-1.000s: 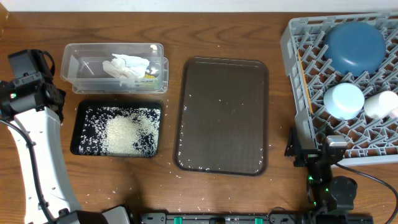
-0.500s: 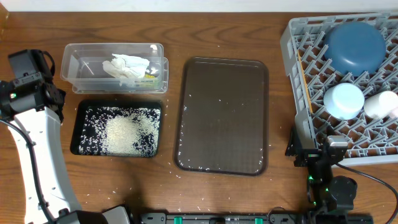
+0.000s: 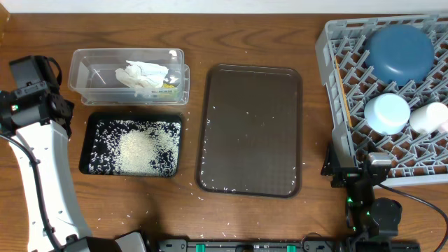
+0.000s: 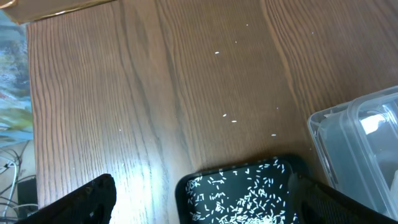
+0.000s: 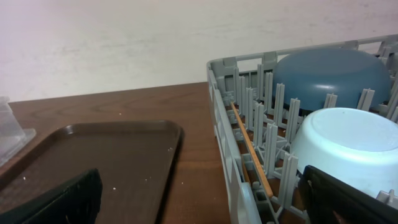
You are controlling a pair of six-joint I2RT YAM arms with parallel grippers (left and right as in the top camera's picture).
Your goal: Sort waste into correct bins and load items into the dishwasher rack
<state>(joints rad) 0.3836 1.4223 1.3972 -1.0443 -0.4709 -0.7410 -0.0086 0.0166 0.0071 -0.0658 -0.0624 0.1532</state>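
Observation:
In the overhead view the grey rack [image 3: 329, 42] at the right holds the dark-blue dish [image 3: 399, 52], the light-blue bowl [image 3: 387, 112], a cream cup [image 3: 428, 117] and chopsticks [image 3: 341, 91] along its left side. The clear tub [image 3: 77, 70] holds the napkin [image 3: 143, 75] and the yellow-green wrapper [image 3: 168, 84]. Rice [image 3: 143, 150] lies in the black tray [image 3: 82, 147]. My left gripper [image 4: 205, 211] hovers open over that tray's left end [image 4: 186, 186], holding nothing. My right gripper [image 5: 202, 208] stands open and holding nothing beside the rack's wall [image 5: 224, 118], near the chopsticks [image 5: 252, 149].
The dark brown serving tray [image 3: 252, 105] lies in the middle with a few grains on it. Stray grains dot the table [image 4: 230, 118] and the front edge. My left arm [image 3: 31, 98] stands at the far left, my right arm [image 3: 360, 185] at the rack's near-left corner.

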